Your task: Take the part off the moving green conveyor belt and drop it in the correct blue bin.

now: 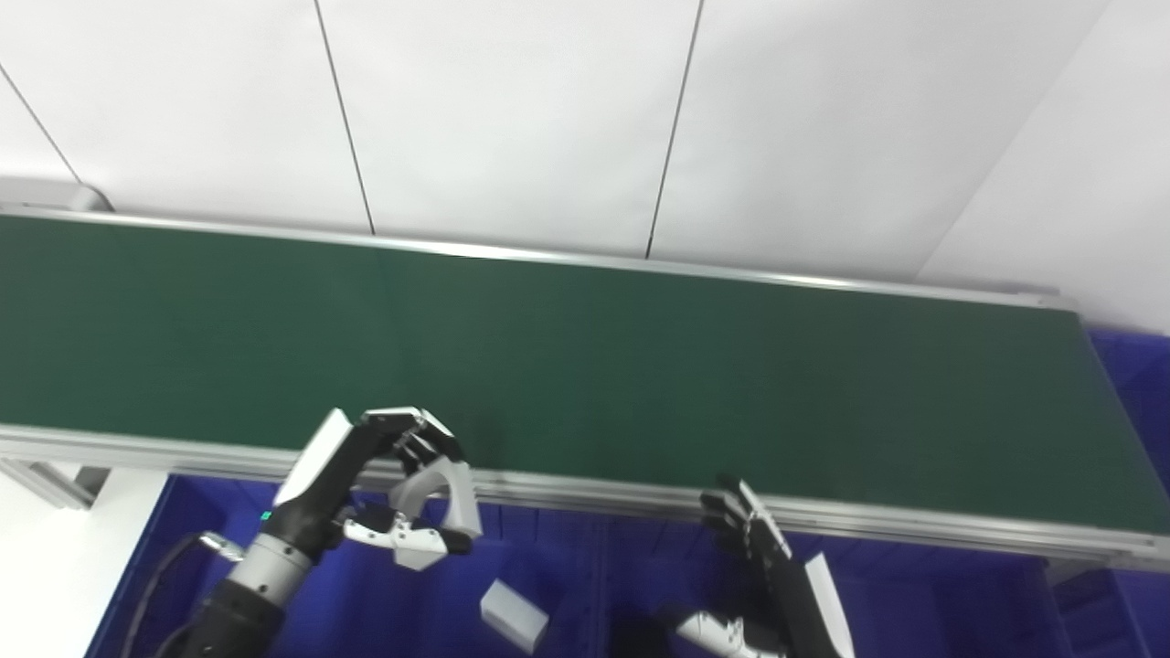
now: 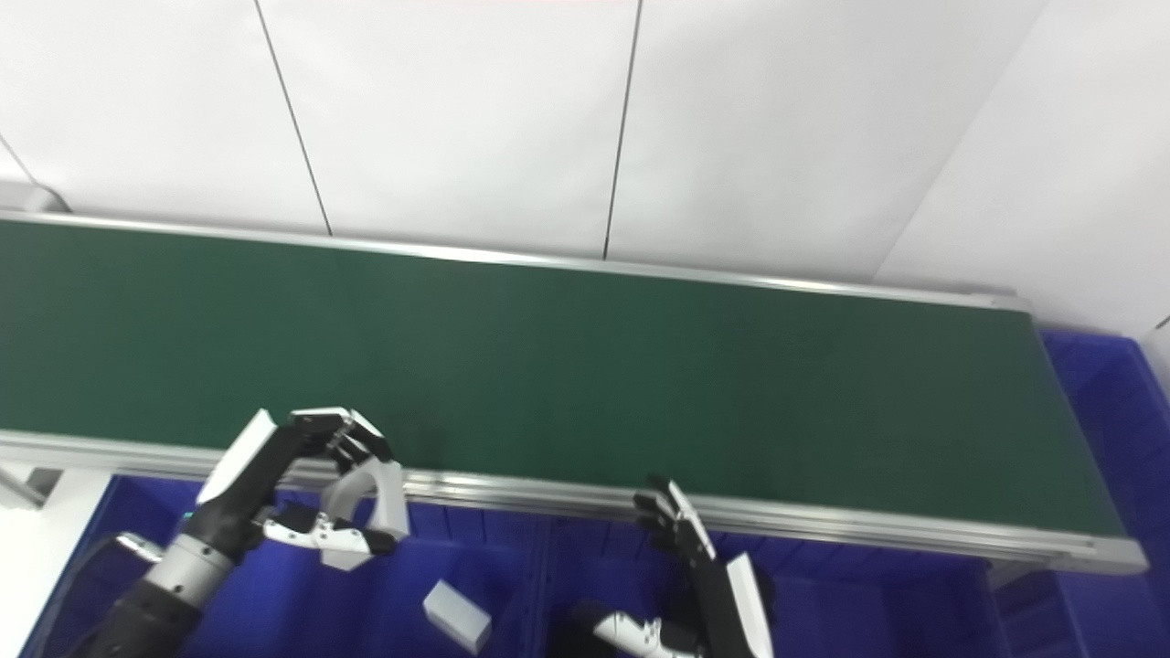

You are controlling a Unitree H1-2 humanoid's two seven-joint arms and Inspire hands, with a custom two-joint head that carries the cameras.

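Small white rectangular block (image 1: 513, 615) lay in blue plastic bin (image 1: 567, 557); long green conveyor belt (image 1: 640, 366) w/ no part. Left hand (image 1: 393, 493): closed on a curved grey part; right hand (image 1: 768, 576): fingers spread, holding nothing. Drop not done yet.

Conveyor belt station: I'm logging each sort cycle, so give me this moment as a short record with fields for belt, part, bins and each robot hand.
belt: green conveyor belt, no part visible on it
part: curved grey part in the left hand; white block lying in the blue bin below the belt's near edge
other bin: a second blue bin at the belt's right end, contents not visible
left robot hand: closed, fingers curled, holding a curved grey part, above the bin near the belt's edge
right robot hand: open, fingers straight, holding nothing, over the bin
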